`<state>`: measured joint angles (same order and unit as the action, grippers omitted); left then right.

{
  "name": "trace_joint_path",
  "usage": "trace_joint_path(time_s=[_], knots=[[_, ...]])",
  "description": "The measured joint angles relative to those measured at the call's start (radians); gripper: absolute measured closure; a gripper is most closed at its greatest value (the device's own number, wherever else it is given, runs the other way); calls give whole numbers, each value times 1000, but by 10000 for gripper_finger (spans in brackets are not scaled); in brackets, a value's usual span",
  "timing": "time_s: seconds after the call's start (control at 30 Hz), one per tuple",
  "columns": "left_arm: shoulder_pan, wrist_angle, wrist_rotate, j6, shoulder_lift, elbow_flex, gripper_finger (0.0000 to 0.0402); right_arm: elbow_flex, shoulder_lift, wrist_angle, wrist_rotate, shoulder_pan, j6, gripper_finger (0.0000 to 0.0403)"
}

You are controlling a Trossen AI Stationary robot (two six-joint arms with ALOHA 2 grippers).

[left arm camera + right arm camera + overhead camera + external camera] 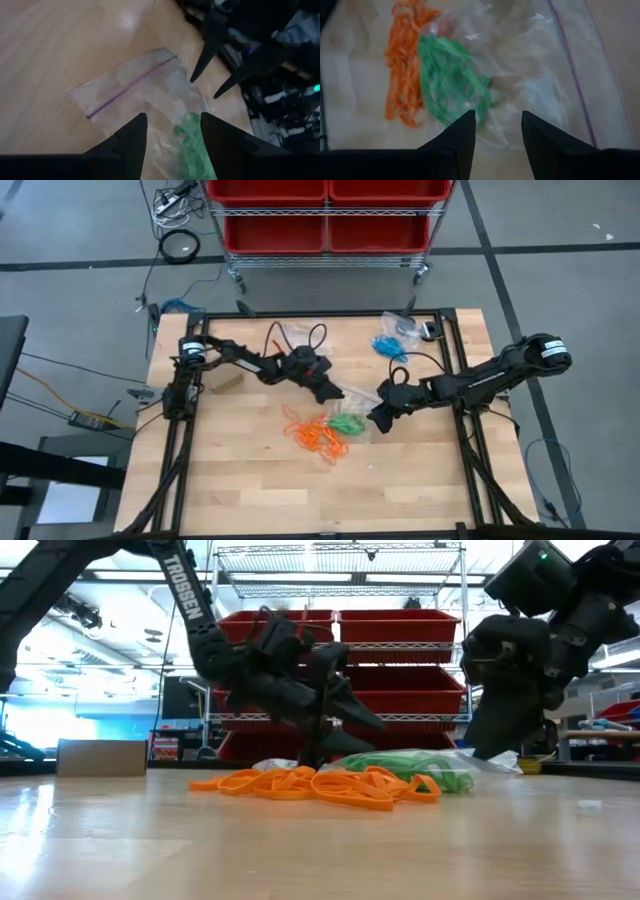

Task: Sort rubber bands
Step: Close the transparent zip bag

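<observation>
A clump of green rubber bands (348, 423) lies inside a clear zip bag (125, 85) at the table's middle. A pile of orange rubber bands (315, 437) lies loose on the wood just nearer and to the left. Blue bands sit in a second clear bag (390, 345) near the far right corner. My left gripper (333, 393) is open and points down at the bag's far-left side, its fingers standing just off the green clump (192, 145). My right gripper (381, 418) is open too, at the bag's right side, facing the green bands (450, 80) and the orange pile (402, 70). My left gripper (172, 120) comes down slanting over the clear bag, and its fingertips reach table height in the low view (315, 755); whether they touch the plastic I cannot tell. My right gripper (497, 117) stands low over the bag's crumpled wall (520, 90); touch cannot be told.
A small cardboard box (228, 383) lies on the table's left part beside the left arm. Black cables (300, 335) loop over the far edge. A wire cart with red bins (325, 220) stands beyond the table. Bare wood (300, 490) spreads along the near side.
</observation>
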<state>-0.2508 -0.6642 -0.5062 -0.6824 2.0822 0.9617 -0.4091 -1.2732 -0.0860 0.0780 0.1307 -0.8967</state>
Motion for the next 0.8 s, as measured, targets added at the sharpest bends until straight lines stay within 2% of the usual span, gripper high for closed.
trace_joint_path(time_s=[0.2,0.3,0.4,0.5,0.7,0.8], knots=[[-3,122,-23,25,-38,51,208,31,0,-57,0,0,-5,257],[-1,316,49,130,-90,97,208,41,0,-53,-1,0,-17,258],[1,557,170,255,-130,155,208,43,0,-55,-1,0,-18,259],[6,687,254,289,-135,190,208,43,0,-67,1,0,-11,259],[2,696,231,267,-104,200,209,43,0,-86,6,0,0,261],[0,633,178,238,-72,198,209,43,0,-93,6,0,0,261]])
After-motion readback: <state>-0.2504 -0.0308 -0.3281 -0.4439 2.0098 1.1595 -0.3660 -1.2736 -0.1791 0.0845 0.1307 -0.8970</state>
